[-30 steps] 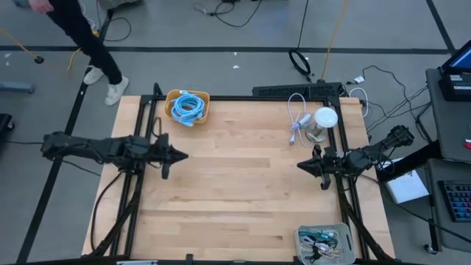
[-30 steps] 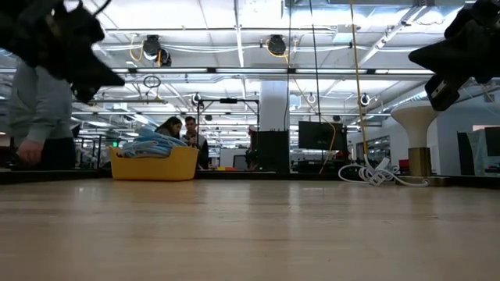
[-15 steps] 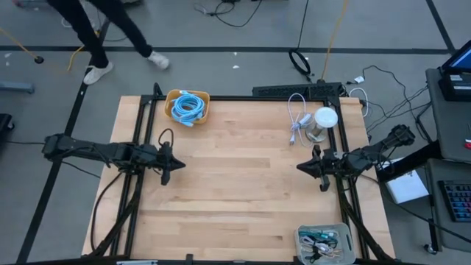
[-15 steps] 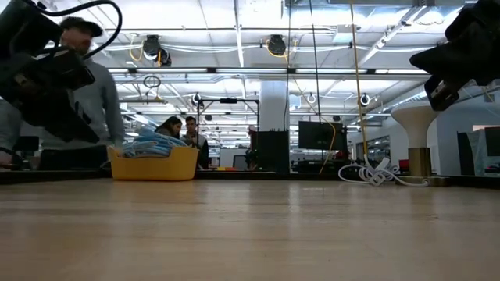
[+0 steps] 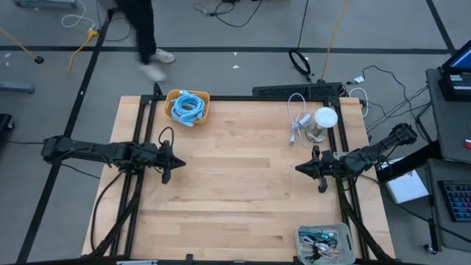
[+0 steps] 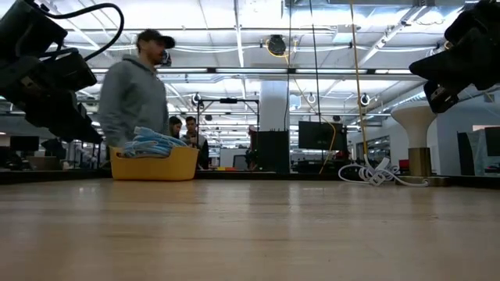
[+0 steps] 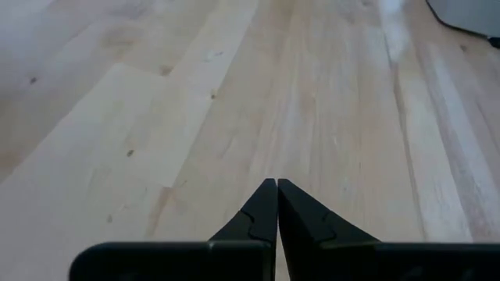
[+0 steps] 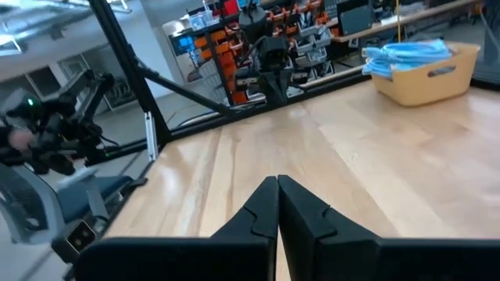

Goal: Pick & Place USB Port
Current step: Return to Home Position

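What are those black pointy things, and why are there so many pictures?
They are two dark robot arms with pincer grippers. One camera looks down from above, one sits at table height, and one rides each wrist. The left gripper and right gripper are both shut and hold nothing, above the wooden table. A yellow bin holds blue cables; a grey bin holds mixed cables. A white cable lies by a white round-topped stand. A person is behind the table.
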{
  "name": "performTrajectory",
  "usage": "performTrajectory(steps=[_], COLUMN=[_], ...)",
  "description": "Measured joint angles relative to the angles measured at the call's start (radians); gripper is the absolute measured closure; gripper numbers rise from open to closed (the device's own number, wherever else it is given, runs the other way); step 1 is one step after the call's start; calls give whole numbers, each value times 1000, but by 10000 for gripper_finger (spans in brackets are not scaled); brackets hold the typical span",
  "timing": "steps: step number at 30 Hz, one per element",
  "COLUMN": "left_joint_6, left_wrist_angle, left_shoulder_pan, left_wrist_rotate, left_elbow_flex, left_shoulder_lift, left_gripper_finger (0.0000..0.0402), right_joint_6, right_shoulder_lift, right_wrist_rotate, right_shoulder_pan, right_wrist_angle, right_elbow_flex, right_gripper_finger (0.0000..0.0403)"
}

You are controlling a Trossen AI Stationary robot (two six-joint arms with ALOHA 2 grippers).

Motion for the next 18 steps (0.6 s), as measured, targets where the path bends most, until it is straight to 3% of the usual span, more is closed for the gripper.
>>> performTrajectory(steps=[18], left_joint_6=[-10], left_wrist_angle=[2], left_shoulder_pan=[0], left_wrist_rotate=[0], left_elbow_flex=[1], left_shoulder_lift=[0], left_gripper_finger=[396], right_joint_6=[-73], right_shoulder_lift=[-1], right_wrist_rotate=[2], right_shoulder_pan=[0], right_wrist_angle=[254], right_elbow_flex=[0], right_gripper_finger=[403])
